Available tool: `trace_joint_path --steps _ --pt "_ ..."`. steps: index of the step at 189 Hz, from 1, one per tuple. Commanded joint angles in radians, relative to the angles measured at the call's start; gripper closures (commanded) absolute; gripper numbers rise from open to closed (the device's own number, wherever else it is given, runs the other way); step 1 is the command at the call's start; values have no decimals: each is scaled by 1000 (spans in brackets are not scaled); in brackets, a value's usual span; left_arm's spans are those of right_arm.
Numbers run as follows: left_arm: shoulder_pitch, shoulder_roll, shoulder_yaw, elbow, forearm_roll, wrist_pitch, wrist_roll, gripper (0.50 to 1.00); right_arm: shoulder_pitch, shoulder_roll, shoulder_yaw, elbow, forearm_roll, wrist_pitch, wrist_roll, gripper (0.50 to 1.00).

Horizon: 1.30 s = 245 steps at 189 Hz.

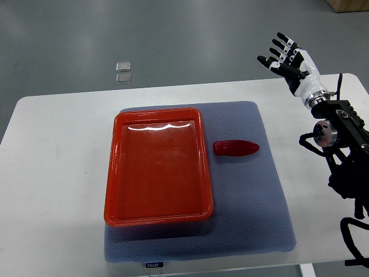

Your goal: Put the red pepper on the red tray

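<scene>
The reach has not begun: the right hand (286, 56) hovers, fingers spread and empty, well away from the red pepper (236, 148). Next it must descend and grasp the pepper (lying just beside the red tray (158, 210)).

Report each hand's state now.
Left hand: not in view.
Right hand: open, holding nothing, raised past the table's far right corner.

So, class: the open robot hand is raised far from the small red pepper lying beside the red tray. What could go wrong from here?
1. The tapered, glossy red pepper lies flat on the blue-grey mat; it may roll or slip from the fingers.
2. It sits close to the red plastic tray, so fingers might bump the rim.
3. The right hand must travel down and inward a long way, so it could land off target.
</scene>
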Motion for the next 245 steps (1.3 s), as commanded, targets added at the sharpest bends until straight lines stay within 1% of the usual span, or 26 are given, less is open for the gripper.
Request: trace_joint_path --steps 1,8,25,27,52,66,81,92,105,127,150,173,193,231,245 --pt "0 0 0 0 0 -1 0 500 8 -16 -3 1 -3 41 0 583" --pt "0 0 0 0 0 1 0 500 14 -23 -4 1 -6 60 -2 583" --pt "0 0 0 0 0 -1 0 500 36 -71 -39 6 -18 139 -2 583" --pt "0 0 0 0 0 -1 0 500 36 -71 -39 6 -18 139 -2 583" --pt "0 0 1 0 0 1 0 500 89 -192 -191 23 -37 260 0 583" --pt "0 0 1 0 0 -1 0 500 125 -246 -262 40 -57 311 1 583" --pt "0 0 0 0 0 1 0 500 175 -298 -334 76 -121 368 3 583" --pt "0 0 0 0 0 -1 0 500 200 -316 -374 103 -189 389 5 583" --pt "0 0 0 0 0 -1 0 500 225 -341 -432 165 -300 414 23 583" --pt "0 0 0 0 0 -1 0 500 238 -362 -541 270 -509 417 32 583" --pt "0 0 1 0 0 -1 0 500 238 -355 -627 322 -670 417 32 585" --pt "0 0 0 0 0 -1 0 500 234 -338 -699 325 -811 402 28 585" --pt "0 0 0 0 0 -1 -1 500 225 -324 -742 316 -919 366 23 585" --pt "0 0 0 0 0 1 -1 500 185 -306 -754 305 -989 356 18 587" --pt "0 0 0 0 0 1 0 500 163 -306 -753 297 -1015 339 17 587"
